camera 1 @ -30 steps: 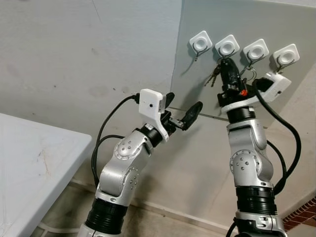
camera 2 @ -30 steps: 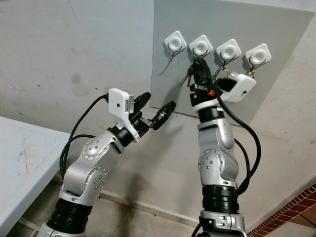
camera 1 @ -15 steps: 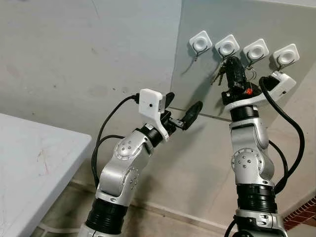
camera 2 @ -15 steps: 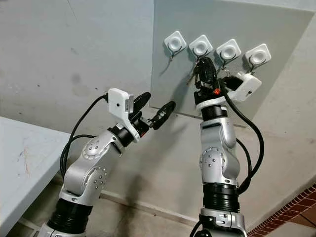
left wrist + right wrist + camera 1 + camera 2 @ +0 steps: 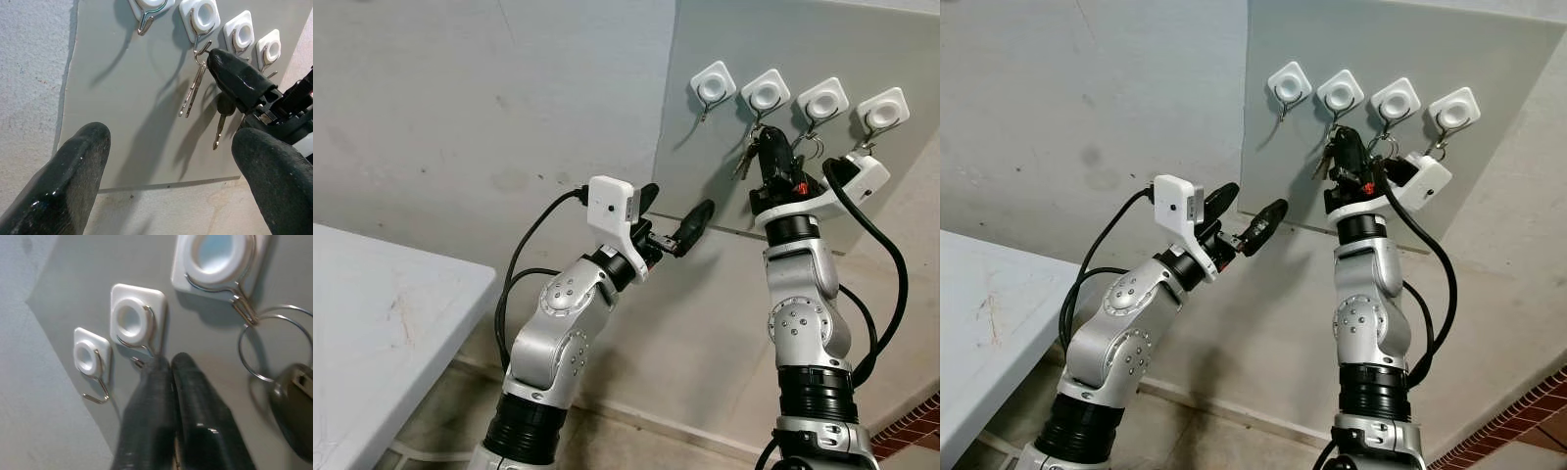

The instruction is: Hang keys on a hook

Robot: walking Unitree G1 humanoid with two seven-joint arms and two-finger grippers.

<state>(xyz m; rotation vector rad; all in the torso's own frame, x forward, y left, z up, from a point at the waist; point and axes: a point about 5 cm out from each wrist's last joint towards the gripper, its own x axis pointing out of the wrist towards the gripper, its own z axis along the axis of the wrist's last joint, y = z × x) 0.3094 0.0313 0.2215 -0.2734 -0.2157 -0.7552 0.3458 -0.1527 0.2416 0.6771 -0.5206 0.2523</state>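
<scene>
Four white square hooks sit in a row on a grey panel [image 5: 724, 176]. My right gripper [image 5: 770, 139] is raised just under the second hook [image 5: 766, 93], its fingers [image 5: 168, 382] pressed together and shut on the ring of a small bunch of silver keys [image 5: 190, 90]. The ring touches the wire tip of that hook [image 5: 199, 48], and the keys dangle beside the fingers. The third hook [image 5: 220, 254] carries another ring with a dark fob [image 5: 293, 396]. My left gripper [image 5: 677, 203] is open, lower and to the left, pointing at the panel with nothing between its fingers.
The first hook [image 5: 713, 85] and the fourth hook [image 5: 882, 108] flank the pair. A white table [image 5: 372, 313] stands at the lower left. Bare plaster wall [image 5: 489, 117] stretches left of the panel, and a brick edge [image 5: 915, 421] shows at the lower right.
My right gripper with the keys shifted a little sideways and a little lower under the second hook. The left arm stayed still.
</scene>
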